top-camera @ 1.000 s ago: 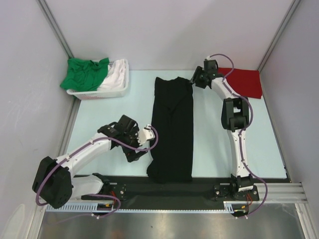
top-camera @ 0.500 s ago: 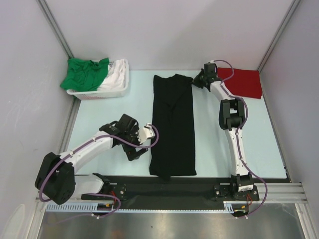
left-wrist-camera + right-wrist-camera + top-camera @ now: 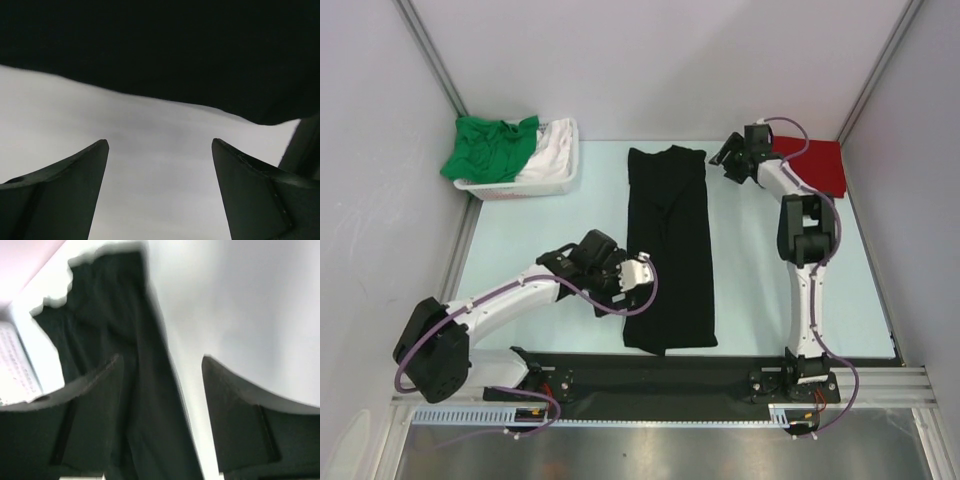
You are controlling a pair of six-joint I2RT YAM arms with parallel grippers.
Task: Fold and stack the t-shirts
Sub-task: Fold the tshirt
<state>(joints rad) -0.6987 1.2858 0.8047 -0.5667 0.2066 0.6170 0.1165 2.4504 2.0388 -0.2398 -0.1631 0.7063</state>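
Observation:
The black t-shirt (image 3: 668, 240) lies on the table as a long narrow strip, folded lengthwise. My left gripper (image 3: 642, 274) is open at its near left edge; in the left wrist view the black cloth (image 3: 165, 45) lies just ahead of the spread fingers (image 3: 75, 185) with bare table between them. My right gripper (image 3: 728, 160) is open beside the strip's far right corner, with nothing between its jaws; the black cloth (image 3: 125, 390) lies below it. A folded red t-shirt (image 3: 820, 165) lies at the back right. Green (image 3: 490, 145) and white (image 3: 548, 150) t-shirts sit in the basket.
A white plastic basket (image 3: 520, 187) stands at the back left. Grey walls enclose the table on the left, back and right. A black rail (image 3: 650, 385) with both arm bases runs along the near edge.
My right gripper has let go of the black shirt's far right corner and drawn back to the right. My left gripper has moved right, up to the shirt's near left edge.

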